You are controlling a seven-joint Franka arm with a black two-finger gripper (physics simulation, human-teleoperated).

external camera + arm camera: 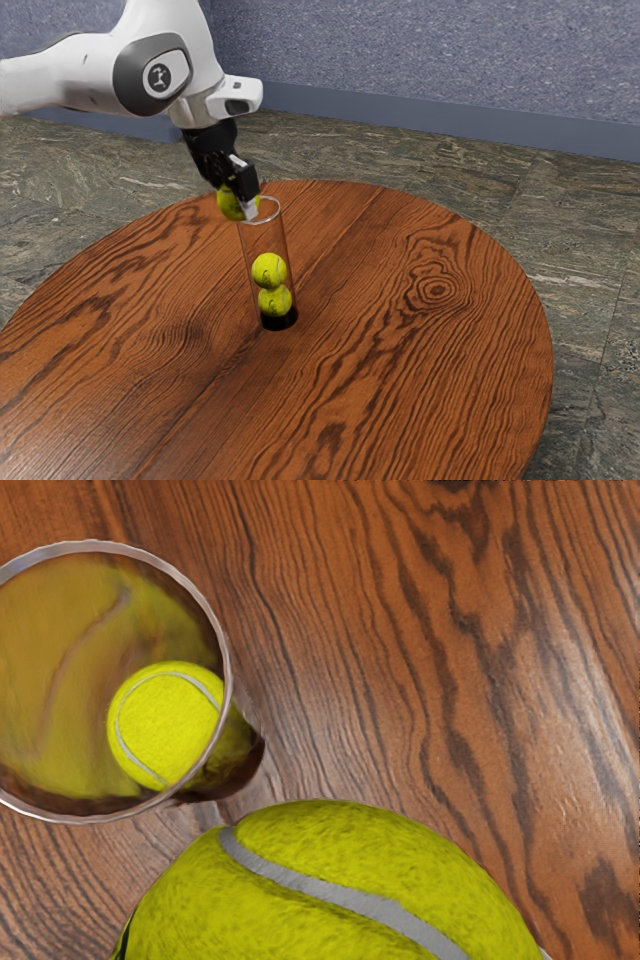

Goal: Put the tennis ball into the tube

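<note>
The fingers (pixel 245 183) are closed around the ball (pixel 330 890), or so I judge with one side hidden: it hangs in the air beside the rim (pixel 228 670) of the tube (pixel 266 238), off to one side of the opening. The tube stands upright on the table (pixel 400 380). From here the likeliest trouble is a descent begun too soon: with the ball off centre and seemingly about as high as the rim, it would catch the edge or slip down outside. A sideways move at this height could do worse, since ball or fingers might push the tall, slim tube over. I cannot tell whether either touches it. The ball wants a little lift, then centring over the mouth before release; let go off centre, it could bounce off the rim and roll away across the table. As to numbers, there are three balls: the one held and two in the tube, an upper ball (pixel 269 271) resting on a lower ball (pixel 274 299). There is one tube and one table.
</note>
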